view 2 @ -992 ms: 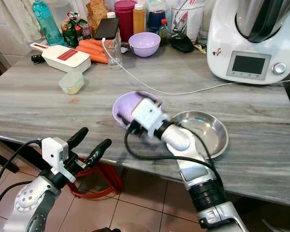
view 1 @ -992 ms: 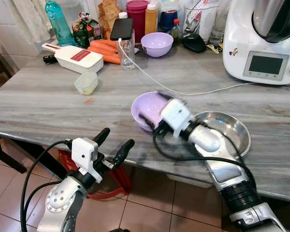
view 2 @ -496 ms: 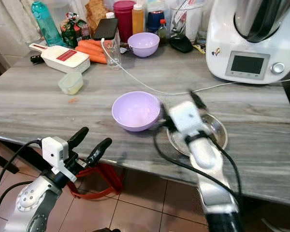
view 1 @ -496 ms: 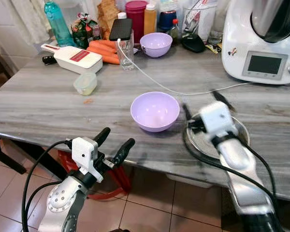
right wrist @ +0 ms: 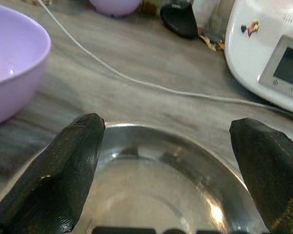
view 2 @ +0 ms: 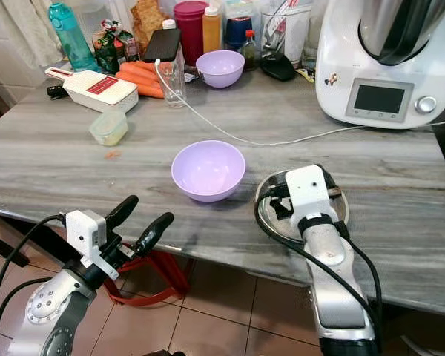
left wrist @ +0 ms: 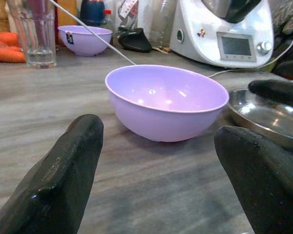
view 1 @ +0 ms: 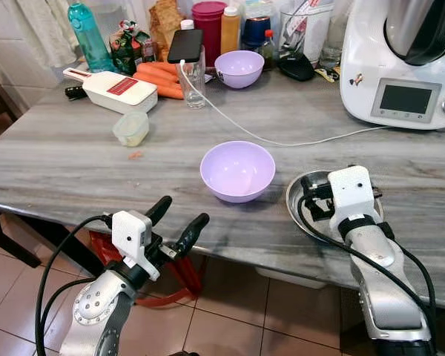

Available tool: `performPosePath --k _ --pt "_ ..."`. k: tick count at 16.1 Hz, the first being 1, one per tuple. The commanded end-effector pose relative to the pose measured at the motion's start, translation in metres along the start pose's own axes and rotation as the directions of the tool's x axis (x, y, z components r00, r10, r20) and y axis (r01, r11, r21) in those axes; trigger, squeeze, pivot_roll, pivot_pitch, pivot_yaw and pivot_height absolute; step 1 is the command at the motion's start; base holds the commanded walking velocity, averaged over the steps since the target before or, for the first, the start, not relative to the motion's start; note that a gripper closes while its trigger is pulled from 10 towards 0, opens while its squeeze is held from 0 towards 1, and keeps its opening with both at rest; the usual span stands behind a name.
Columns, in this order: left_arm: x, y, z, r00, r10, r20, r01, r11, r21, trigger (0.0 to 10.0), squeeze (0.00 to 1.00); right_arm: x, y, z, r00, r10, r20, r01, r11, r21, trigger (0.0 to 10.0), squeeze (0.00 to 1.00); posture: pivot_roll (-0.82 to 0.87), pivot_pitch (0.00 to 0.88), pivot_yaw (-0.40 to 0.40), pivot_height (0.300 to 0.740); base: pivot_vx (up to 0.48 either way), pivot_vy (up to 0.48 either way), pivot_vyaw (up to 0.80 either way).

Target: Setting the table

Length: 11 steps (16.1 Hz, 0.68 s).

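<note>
A purple bowl (view 1: 237,170) stands upright on the grey table (view 1: 74,163), near its front edge. To its right lies a shallow steel bowl (view 1: 294,204). My right gripper (right wrist: 166,124) hovers low over the steel bowl (right wrist: 156,195), open, its fingers (right wrist: 71,168) spread less wide than the rim, holding nothing. My left gripper (view 1: 176,220) is open in front of the table edge, pointing at the purple bowl (left wrist: 166,102) from a short way off. A second purple bowl (view 1: 239,68) sits at the back of the table.
A white kitchen machine (view 1: 404,67) fills the back right corner. A white cable (view 1: 282,141) runs across the table behind the bowls. A glass with a phone (view 1: 193,70), a slicer (view 1: 119,89), carrots, bottles and a small lidded tub (view 1: 132,127) crowd the back left.
My right gripper moved away from above the purple bowl, swung to the right and came down over the steel bowl. The purple bowl now is in full view. The left arm stayed still.
</note>
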<state>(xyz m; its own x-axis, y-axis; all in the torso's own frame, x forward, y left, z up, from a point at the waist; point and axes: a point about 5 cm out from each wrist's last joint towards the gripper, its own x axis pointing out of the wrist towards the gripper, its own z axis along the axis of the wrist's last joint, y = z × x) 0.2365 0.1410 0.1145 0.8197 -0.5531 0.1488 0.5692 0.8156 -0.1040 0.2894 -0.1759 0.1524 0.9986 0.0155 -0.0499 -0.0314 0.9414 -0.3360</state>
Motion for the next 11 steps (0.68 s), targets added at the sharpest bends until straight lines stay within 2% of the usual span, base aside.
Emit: performPosePath --k 1,3,5,6,8,11 --pt "-0.002 -0.002 0.0 0.998 -0.057 -0.016 0.057 0.998 -0.021 10.0 0.0 0.001 -0.002 -0.007 0.998 0.003 -0.055 -0.001 0.999 0.036 10.0 1.0 -0.09 0.096 0.077 0.74 0.0 0.0 0.0" --pt "-0.003 -0.002 -0.001 0.996 -0.087 -0.028 0.086 0.996 -0.029 10.0 0.0 0.001 -0.002 -0.011 0.996 0.012 -0.088 -0.007 0.998 0.059 10.0 1.0 -0.09 0.093 0.076 0.74 0.0 0.0 0.0" --pt "-0.005 -0.004 -0.003 0.99 -0.131 -0.046 0.128 0.99 -0.052 10.0 0.0 0.001 0.0 -0.016 0.99 0.04 -0.134 -0.022 0.991 0.129 10.0 1.0 -0.09 0.089 0.076 0.74 0.0 0.0 0.0" --pt "-0.005 -0.004 -0.003 0.99 -0.135 -0.048 0.133 0.99 -0.052 10.0 0.0 0.002 0.0 -0.016 0.99 0.044 -0.136 -0.026 0.991 0.13 10.0 1.0 -0.09 0.089 0.076 0.74 0.0 0.0 0.0" --pt "-0.006 -0.002 -0.004 0.989 -0.138 -0.053 0.136 0.99 -0.048 10.0 0.0 0.002 0.008 -0.019 0.979 0.1 -0.176 -0.061 0.975 0.214 10.0 1.0 -0.09 0.085 0.078 0.74 0.0 0.0 0.0" --pt "-0.007 -0.001 -0.005 0.99 -0.131 -0.056 0.128 0.991 -0.046 10.0 0.0 0.002 0.012 -0.02 0.976 0.121 -0.181 -0.08 0.973 0.219 10.0 1.0 -0.09 0.082 0.08 0.74 0.0 0.0 0.0"
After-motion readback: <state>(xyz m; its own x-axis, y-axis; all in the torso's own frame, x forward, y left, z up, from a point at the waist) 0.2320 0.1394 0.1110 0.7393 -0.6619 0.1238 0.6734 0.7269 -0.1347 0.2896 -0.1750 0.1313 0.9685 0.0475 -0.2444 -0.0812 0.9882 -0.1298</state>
